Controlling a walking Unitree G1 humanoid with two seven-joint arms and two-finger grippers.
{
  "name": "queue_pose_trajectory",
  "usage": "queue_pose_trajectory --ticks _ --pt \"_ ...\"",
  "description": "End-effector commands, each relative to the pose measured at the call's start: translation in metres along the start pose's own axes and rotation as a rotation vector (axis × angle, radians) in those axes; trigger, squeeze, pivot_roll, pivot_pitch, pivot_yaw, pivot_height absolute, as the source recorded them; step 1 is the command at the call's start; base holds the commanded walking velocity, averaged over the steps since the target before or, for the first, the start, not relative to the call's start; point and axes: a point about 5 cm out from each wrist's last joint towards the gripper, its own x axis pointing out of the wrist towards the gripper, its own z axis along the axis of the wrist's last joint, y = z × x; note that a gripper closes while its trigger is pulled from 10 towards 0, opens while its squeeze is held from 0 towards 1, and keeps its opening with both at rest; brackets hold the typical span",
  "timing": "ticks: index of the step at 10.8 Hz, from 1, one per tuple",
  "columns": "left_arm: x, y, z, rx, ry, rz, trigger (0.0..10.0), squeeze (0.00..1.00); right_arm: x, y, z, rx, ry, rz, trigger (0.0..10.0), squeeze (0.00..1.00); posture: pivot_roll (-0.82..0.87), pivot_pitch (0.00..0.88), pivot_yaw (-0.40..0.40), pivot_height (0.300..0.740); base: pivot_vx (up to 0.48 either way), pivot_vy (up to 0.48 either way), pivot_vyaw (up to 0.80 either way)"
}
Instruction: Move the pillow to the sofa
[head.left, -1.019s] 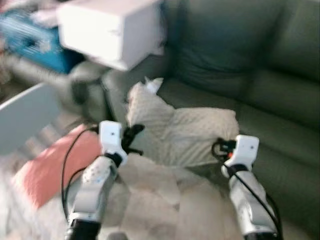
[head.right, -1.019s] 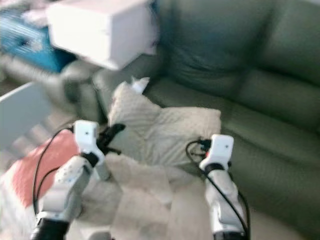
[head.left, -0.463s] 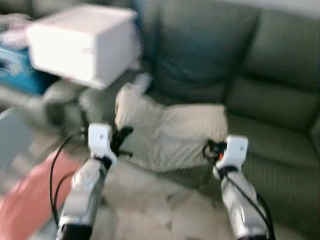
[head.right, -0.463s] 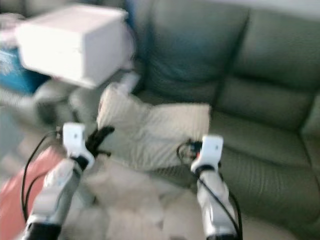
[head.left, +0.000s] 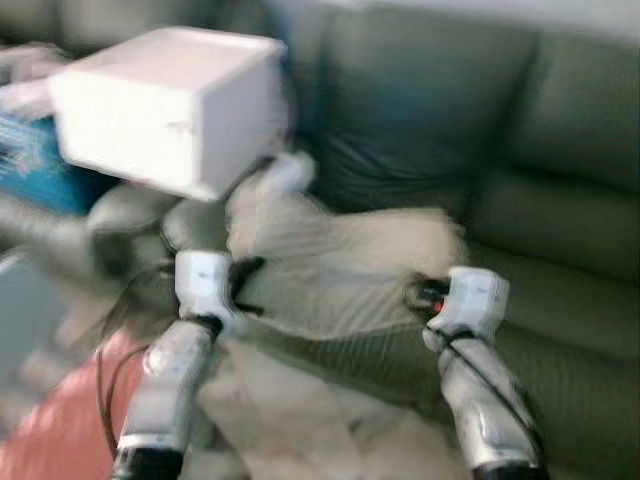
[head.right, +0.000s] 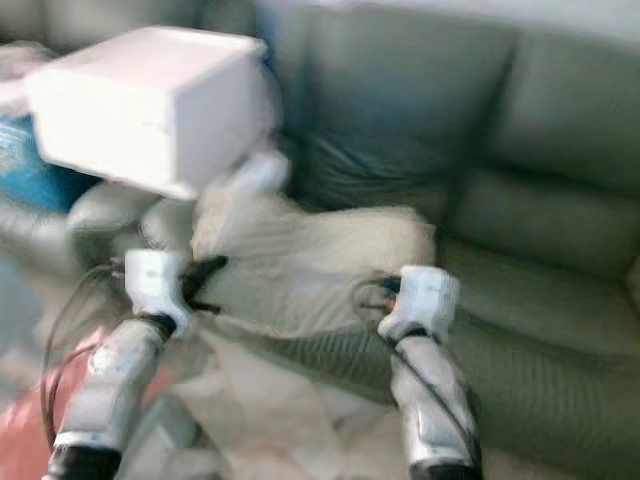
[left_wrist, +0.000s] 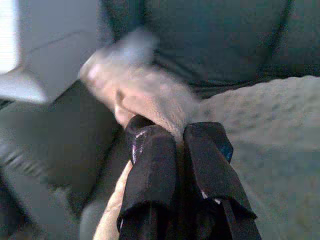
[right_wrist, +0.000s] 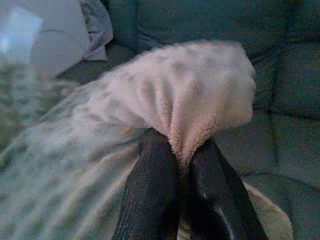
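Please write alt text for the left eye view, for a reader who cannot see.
Both grippers, left gripper and right gripper, hold a cream pillow by its ends over a green sofa. A white box sits on the armrest.

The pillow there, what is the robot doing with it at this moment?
The robot holds the cream pillow between its two arms, in front of the green sofa. The left claw is shut on one end of it and the right claw is shut on the other end. The pillow hangs over the sofa seat, near the armrest where a white box sits. The views are blurred.
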Motion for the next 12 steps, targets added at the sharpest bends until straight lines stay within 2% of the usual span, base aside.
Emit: queue_pose_trajectory --ticks 1,2,5,7,8,9,12 --pt "0.007 -0.018 0.008 0.009 -0.039 -0.068 10.0 0.00 -0.002 -0.016 0.007 -0.016 -0.028 -0.052 0.0 0.00 -0.04 0.000 -0.044 0.740 0.274 0.394 -0.58" --pt "0.007 -0.019 0.009 0.004 -0.045 -0.069 10.0 0.00 -0.002 -0.016 0.007 -0.016 -0.028 -0.052 0.0 0.00 -0.04 0.000 -0.044 0.740 0.274 0.398 0.00" --pt "0.006 -0.022 0.010 0.011 -0.057 -0.073 10.0 0.00 -0.003 -0.015 0.007 -0.015 -0.027 -0.051 0.0 0.00 -0.04 0.000 -0.043 0.740 0.000 0.000 0.00" --pt "0.006 -0.027 0.007 0.032 -0.033 -0.077 10.0 0.00 -0.004 -0.016 0.005 -0.014 -0.022 -0.055 0.0 0.00 -0.04 0.000 -0.042 0.740 0.000 0.000 0.00" --pt "0.004 -0.028 0.007 0.056 -0.051 -0.094 10.0 0.00 -0.005 -0.015 0.005 -0.014 -0.020 -0.056 0.0 0.00 -0.04 0.000 -0.041 0.740 0.000 0.000 0.00" --pt "0.003 -0.027 0.006 0.082 -0.047 -0.078 10.0 0.00 -0.006 -0.016 0.003 -0.013 -0.015 -0.060 0.0 0.00 -0.04 0.000 -0.040 0.740 0.000 0.000 -0.71" --pt "0.000 -0.023 0.003 0.054 -0.041 -0.080 10.0 0.00 -0.009 -0.012 -0.004 0.001 0.003 -0.057 0.0 0.00 -0.04 0.000 -0.031 0.740 0.000 0.000 -0.80"
